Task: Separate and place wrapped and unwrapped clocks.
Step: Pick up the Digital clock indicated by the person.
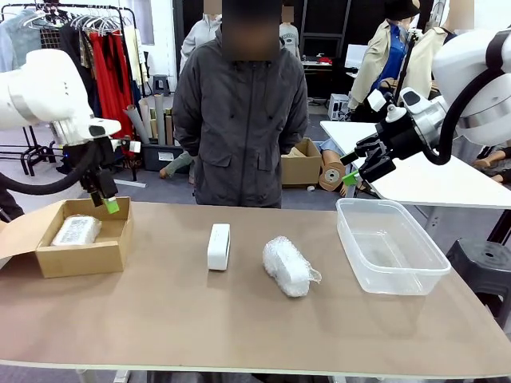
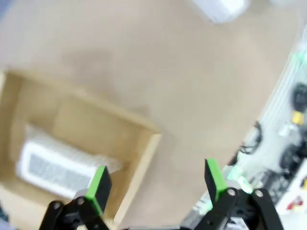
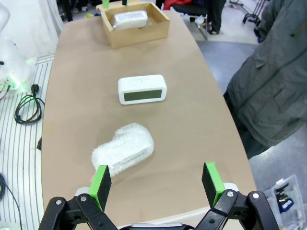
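- Clocks number three. The boxed bundle [image 1: 76,230], in bubble wrap, lies inside the cardboard box [image 1: 88,259] at the robot's left end of the surface [image 1: 239,327]. The bare clock [image 1: 219,246] stands on edge near the middle. The loose bundle [image 1: 287,266], also wrapped, lies just beside it toward the right, not touching it.
- The clear tub [image 1: 391,275] at the right end holds nothing. I judge the bare clock belongs there and the loose bundle in the box.
- The left claw [image 2: 156,179] hangs over the box's inner edge, fingers apart and empty.
- The right claw [image 3: 157,179] is raised above the tub's far side, fingers apart and empty, looking down the surface toward the loose bundle.
- Possible trouble:
  - The wrap is soft and lumpy, so a shallow pinch may catch only film and let the bundle slip.
  - The bare clock is smooth and balanced on a narrow edge, so a glancing touch would tip it.
  - The two pieces sit close together, so a wide claw coming down on one could knock the other.
  - Both arms reaching for the middle could get in each other's way.
- The person [image 1: 239,120] stands at the far edge, hands off the surface.
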{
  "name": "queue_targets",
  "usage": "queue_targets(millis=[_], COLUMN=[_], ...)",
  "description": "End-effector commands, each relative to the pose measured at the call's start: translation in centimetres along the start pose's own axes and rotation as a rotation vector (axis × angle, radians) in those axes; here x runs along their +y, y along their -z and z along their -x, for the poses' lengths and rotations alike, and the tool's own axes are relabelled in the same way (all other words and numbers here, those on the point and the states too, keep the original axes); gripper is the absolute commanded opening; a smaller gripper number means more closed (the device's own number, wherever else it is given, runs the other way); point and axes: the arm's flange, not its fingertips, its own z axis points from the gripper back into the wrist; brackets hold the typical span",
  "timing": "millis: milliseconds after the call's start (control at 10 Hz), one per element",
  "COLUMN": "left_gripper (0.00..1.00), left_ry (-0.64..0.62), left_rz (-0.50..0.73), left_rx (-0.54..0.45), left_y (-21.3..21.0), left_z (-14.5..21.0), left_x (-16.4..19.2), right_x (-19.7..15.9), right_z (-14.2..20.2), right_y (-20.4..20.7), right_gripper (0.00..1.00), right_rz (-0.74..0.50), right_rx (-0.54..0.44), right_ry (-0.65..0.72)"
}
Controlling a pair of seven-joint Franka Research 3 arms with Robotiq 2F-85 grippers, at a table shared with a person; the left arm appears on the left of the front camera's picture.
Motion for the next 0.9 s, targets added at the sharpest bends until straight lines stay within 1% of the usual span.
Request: queue_targets(millis=[0,200,400,500,700,800], left_gripper=[1.0,1.0,1.0,1.0,1.0,1.0], left_ry=[0.223,0.437,0.605,0.653,0.684,0.7], left_rz=[0.132,0.153,0.134,0.109,0.043,0.02], left_rx=[-0.08,-0.233,-0.377,-0.457,-0.575,-0.599], left_y=[-2.7,-5.3,-7.2,-8.1,-9.7,-10.2], left_z=[1.2,0.9,1.0,1.3,1.5,1.3], left_x=[0.8,-0.2,-0.9,-1.0,-1.4,-2.0], right_x=[0.0,0.0,0.0,0.0,0.0,0.0], right_z=[-0.1,-0.1,-0.1,-0.1,-0.1,-0.1], right_y=[-0.1,-0.1,-0.1,-0.1,-0.1,-0.1], right_gripper=[1.0,1.0,1.0,1.0,1.0,1.0], right_rz=[-0.004,-0.004,-0.004,-0.004,-0.004,-0.004], right_rx=[-0.012,-0.012,-0.012,-0.012,-0.012,-0.012], right_ry=[-0.002,-0.002,-0.002,-0.002,-0.002,-0.002])
